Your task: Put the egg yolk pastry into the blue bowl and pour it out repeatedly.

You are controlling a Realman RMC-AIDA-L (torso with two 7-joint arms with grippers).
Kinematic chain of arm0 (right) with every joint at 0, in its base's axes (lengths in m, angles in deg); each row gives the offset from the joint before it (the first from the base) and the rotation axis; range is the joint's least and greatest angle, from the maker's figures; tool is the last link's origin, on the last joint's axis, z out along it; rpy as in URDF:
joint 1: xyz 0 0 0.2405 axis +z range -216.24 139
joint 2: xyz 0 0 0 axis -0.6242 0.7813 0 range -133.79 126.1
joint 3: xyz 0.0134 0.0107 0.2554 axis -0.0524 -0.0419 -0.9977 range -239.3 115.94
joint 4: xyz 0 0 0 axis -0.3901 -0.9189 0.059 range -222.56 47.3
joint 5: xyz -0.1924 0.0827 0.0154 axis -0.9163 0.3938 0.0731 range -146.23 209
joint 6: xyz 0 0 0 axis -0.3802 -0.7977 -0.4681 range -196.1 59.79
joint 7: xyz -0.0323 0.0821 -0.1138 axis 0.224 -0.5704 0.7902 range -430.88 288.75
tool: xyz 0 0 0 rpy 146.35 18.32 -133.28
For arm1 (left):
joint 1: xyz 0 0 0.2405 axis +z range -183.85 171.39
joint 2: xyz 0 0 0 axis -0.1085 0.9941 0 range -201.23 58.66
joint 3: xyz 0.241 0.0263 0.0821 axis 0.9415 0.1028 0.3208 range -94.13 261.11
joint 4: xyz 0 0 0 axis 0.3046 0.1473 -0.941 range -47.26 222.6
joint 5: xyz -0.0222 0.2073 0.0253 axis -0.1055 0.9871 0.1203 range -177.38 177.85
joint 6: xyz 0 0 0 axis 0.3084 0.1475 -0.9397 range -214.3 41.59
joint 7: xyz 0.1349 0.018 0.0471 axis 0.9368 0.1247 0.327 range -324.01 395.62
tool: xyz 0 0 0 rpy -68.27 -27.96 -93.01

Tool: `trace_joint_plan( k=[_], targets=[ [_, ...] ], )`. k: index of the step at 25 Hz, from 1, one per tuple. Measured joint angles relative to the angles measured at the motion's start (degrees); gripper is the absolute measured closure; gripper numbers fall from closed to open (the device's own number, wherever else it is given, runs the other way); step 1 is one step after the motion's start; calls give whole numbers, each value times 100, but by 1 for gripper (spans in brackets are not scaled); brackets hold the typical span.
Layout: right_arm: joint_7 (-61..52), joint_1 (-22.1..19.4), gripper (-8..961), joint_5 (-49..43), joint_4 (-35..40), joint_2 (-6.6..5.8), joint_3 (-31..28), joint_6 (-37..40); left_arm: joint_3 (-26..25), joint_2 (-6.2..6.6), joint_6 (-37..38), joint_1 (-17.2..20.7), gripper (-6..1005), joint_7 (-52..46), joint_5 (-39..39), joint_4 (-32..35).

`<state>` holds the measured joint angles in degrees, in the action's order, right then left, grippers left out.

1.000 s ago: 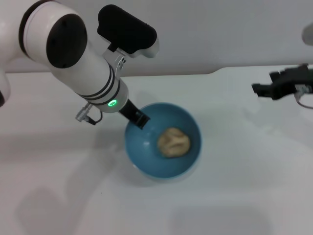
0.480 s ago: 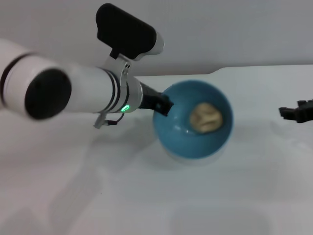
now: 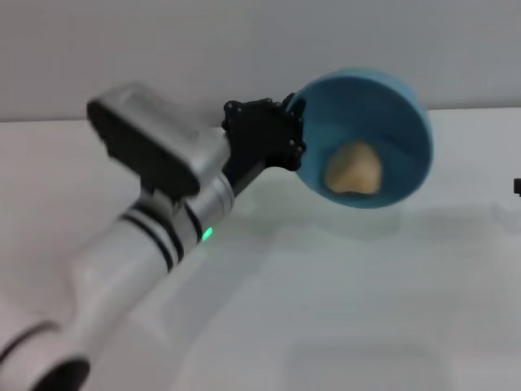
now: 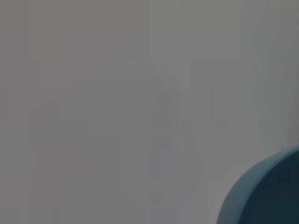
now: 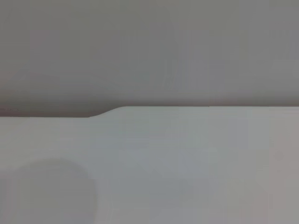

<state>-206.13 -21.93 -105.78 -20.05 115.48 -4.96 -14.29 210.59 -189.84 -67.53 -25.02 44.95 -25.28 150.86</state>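
In the head view the blue bowl (image 3: pixel 383 106) hangs in the air above the white table, tipped steeply so its opening faces me. The egg yolk pastry (image 3: pixel 353 169), a pale tan lump, rests against the lower inside wall of the bowl. My left gripper (image 3: pixel 296 134) is shut on the bowl's left rim, with the arm reaching in from the lower left. The left wrist view shows only a curved piece of the blue bowl (image 4: pixel 266 196). A dark sliver of my right gripper (image 3: pixel 518 186) shows at the far right edge.
The white table (image 3: pixel 366 309) spreads below the lifted bowl, whose shadow falls on it. A grey wall stands behind. The right wrist view shows the table surface (image 5: pixel 187 163) and its far edge against the wall.
The left arm has lifted the bowl up and to the right and tipped it steeply; the pastry has slid to the lower wall. The right gripper has drawn back almost out of the head view.
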Motion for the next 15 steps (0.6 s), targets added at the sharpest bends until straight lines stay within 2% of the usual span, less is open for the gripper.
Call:
trace_joint_plan(
  k=[4, 7, 15],
  targets=[
    [2, 14, 441, 3, 31, -1, 22, 89, 727, -47, 2212, -87, 997, 6, -55, -1147],
    [3, 42, 440, 6, 33, -3, 43, 116, 1211, -53, 3248, -324, 998, 159, -339, -1716],
    [192, 14, 440, 300, 5, -7, 37, 124, 1957, -54, 3744, -603, 998, 1298, -1791, -1798]
  ],
)
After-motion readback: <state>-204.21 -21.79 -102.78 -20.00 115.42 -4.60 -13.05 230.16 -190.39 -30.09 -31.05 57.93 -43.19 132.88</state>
